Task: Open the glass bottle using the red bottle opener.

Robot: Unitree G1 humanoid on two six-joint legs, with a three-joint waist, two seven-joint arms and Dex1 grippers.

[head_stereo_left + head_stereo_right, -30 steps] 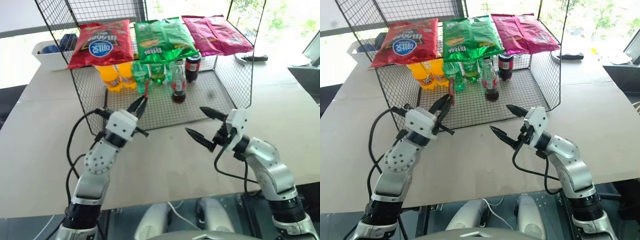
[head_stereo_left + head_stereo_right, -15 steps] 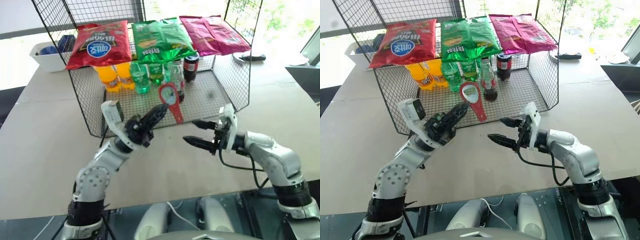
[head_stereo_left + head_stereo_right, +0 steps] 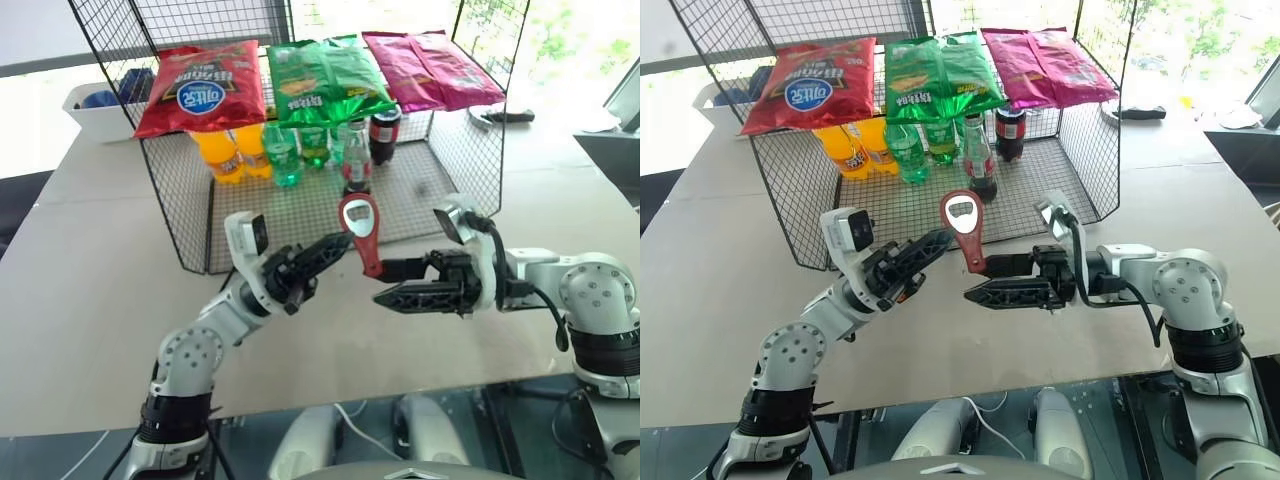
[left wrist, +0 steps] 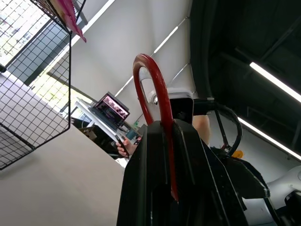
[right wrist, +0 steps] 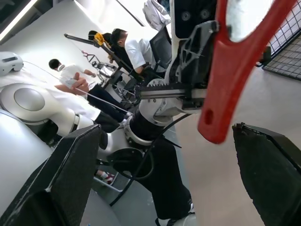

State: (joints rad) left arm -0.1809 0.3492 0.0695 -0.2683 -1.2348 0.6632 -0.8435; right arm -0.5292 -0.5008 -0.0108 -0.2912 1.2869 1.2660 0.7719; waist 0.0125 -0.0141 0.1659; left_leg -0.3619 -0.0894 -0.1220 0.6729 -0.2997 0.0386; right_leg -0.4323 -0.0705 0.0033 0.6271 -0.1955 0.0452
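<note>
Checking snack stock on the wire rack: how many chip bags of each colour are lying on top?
Red bag: 1
Green bag: 1
Pink bag: 1
Total: 3

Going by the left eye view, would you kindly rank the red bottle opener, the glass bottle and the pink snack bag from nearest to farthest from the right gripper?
1. The red bottle opener, held up in the shut left gripper, just beside the open right gripper.
2. The glass bottle, standing inside the wire cage behind the opener.
3. The pink snack bag, hanging along the cage's top, at the back on the right.
</note>
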